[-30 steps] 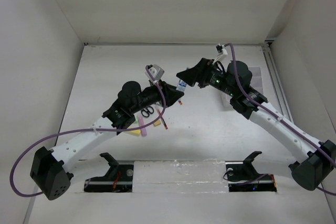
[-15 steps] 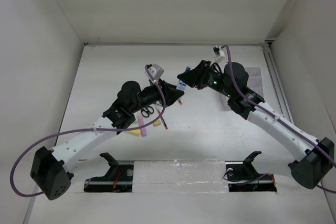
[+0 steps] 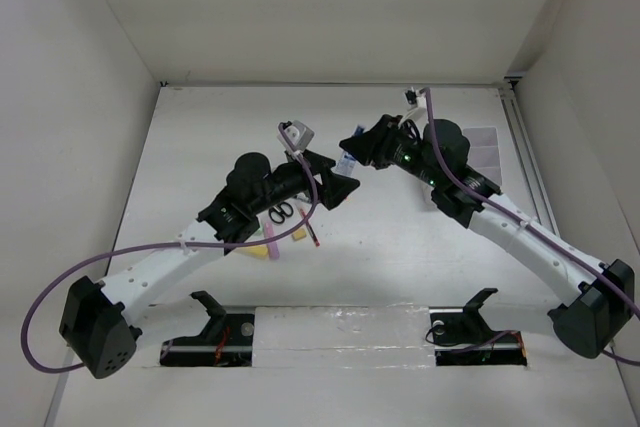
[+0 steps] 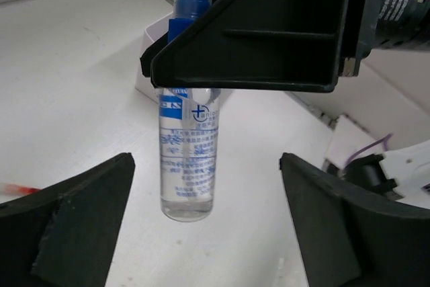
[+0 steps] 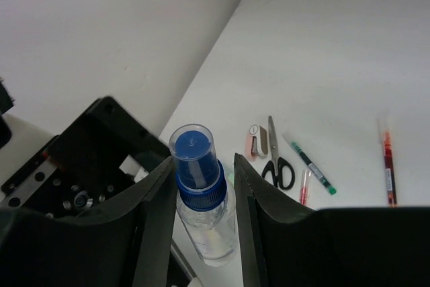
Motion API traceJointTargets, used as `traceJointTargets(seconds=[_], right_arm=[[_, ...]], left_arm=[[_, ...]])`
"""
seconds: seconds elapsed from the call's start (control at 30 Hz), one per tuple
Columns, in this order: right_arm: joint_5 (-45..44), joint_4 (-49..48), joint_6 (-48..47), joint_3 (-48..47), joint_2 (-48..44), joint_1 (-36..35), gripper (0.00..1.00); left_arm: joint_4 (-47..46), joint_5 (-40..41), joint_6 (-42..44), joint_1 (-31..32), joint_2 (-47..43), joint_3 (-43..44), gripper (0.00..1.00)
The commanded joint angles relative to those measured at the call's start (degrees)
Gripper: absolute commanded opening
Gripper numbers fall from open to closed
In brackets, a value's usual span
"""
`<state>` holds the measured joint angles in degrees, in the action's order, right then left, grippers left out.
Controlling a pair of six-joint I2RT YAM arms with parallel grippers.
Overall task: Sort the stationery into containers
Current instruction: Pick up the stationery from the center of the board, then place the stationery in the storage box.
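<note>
Both wrist views show us what top hides: right gripper (image 5: 201, 174) clamps tube (image 4: 188, 159); left gripper (image 4: 205, 166) has just let go.

Clear tube (image 4: 187, 166): transparent plastic, glossy, bright highlights along wall; blue print on surface.
Cap (image 5: 195, 159): blue plastic, smooth, semi-gloss.
Left end effector (image 3: 338, 187) & right end effector (image 3: 355, 144): black plastic, matt, fine-grained close up in wrist views.
Counter (image 5: 349, 58): white, matt, smooth, no sheen.
Scissors (image 5: 274, 156): black plastic handles; grey metal blades, dull shine.
Red pen (image 5: 388, 159): see-through plastic barrel, glossy.
Box (image 3: 482, 145): whitish translucent plastic.
Cable (image 3: 45, 292): purple sheath, smooth, rubbery look.
Arm links (image 3: 160, 265): white plastic, smooth, satin.
</note>
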<state>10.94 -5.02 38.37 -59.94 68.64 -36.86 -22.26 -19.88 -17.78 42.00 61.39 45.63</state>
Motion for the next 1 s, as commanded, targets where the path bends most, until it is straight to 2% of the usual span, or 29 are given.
traceJointTargets(seconds=[0.0, 0.03, 0.2, 0.27, 0.33, 0.4, 0.43, 0.47, 0.53, 0.57, 0.67, 0.7, 0.8, 0.97], right_arm=[[-4.9, -3.2, -2.2, -0.2, -1.7, -0.5, 0.0], [-6.0, -2.4, -2.2, -0.2, -1.7, -0.5, 0.0], [-15.5, 1.3, -5.4, 1.1, -4.4, -0.5, 0.0], [-23.6, 2.8, -6.3, 1.6, -5.2, 0.9, 0.0], [-32.1, 5.7, -7.7, 2.3, -5.7, 2.1, 0.0], [-37.7, 8.8, -7.7, 2.8, -5.7, 4.1, 0.0], [-43.8, 13.4, -5.5, 2.0, -5.7, 5.5, 0.0], [-46.2, 15.5, -4.3, 2.0, -5.7, 6.3, 0.0], [-50.7, 17.8, -3.1, 2.0, -6.8, 7.3, 0.0], [-55.5, 20.2, -3.1, 2.0, -6.9, 7.9, 0.0], [-61.1, 26.2, 1.9, 2.6, -7.4, 12.5, 0.0], [-62.8, 28.0, 3.5, 2.6, -7.4, 16.1, 0.0], [-62.8, 30.0, 5.4, 3.4, -8.7, 20.9, 0.0], [-61.7, 27.6, 4.9, 6.1, -8.4, 28.2, 0.0]], left_arm=[[-1.3, 0.2, 0.0, 0.2, 0.4, 2.7, 0.93], [-1.3, 0.2, 0.0, 0.2, 0.4, 2.7, 1.0], [0.0, 3.2, -1.1, 0.2, -0.9, 2.7, 1.0], [3.4, 6.1, -2.6, 0.2, -2.5, 3.6, 1.0], [7.7, 13.7, -7.1, 0.2, -4.1, 4.6, 1.0], [17.8, 21.2, -11.4, 0.2, -4.9, 6.8, 1.0], [25.0, 28.2, -15.0, 0.2, -5.5, 8.3, 1.0], [25.1, 30.8, -15.0, 0.2, -5.5, 8.3, 1.0], [33.0, 35.2, -17.7, 0.2, -6.0, 9.2, 1.0], [35.1, 36.2, -18.2, 0.2, -6.6, 9.9, 1.0], [40.1, 37.3, -19.7, 0.2, -8.4, 9.9, 1.0], [40.1, 37.3, -19.7, 0.2, -9.6, 9.1, 1.0], [39.6, 35.4, -19.1, 0.2, -11.5, 6.2, 1.0], [38.2, 31.5, -19.1, 0.2, -12.1, 4.5, 1.0]])
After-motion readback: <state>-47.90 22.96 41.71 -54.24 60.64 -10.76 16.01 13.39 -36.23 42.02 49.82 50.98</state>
